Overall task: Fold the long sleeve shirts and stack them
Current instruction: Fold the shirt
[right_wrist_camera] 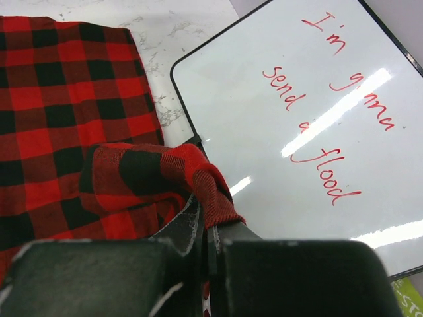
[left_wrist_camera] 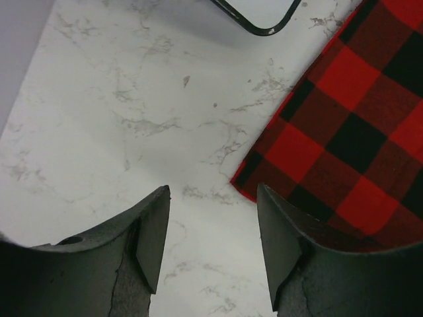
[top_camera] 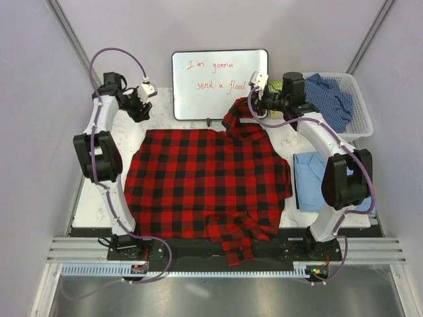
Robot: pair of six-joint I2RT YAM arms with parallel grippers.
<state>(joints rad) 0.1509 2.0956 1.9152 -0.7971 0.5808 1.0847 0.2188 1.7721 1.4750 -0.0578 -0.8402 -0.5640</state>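
flannel point(top_camera: 198, 178) spread flat on counter point(left_wrist_camera: 99, 99), sleeve draped over near edge; light blue shirt point(top_camera: 309, 177) just right of it. left end effector point(left_wrist_camera: 211, 228) spread, empty, beside flannel's far-left corner. right end effector point(right_wrist_camera: 205, 228) pinching a raised flannel fold by whiteboard point(right_wrist_camera: 297, 119). speckled blue shirt point(top_camera: 330, 98) in far-right basket point(top_camera: 360, 120).

The right gripper point(right_wrist_camera: 203, 221) has its jaws pinched together on a bunched fold of the red-and-black checked flannel point(right_wrist_camera: 59, 99). The rest of the flannel lies spread on the marbled table point(right_wrist_camera: 172, 33) to the left. Just right of the fold is a whiteboard point(right_wrist_camera: 284, 119) with red handwriting: "I'm gonna send a flood". A green scrap point(right_wrist_camera: 411, 298) at the near right corner may be a label.
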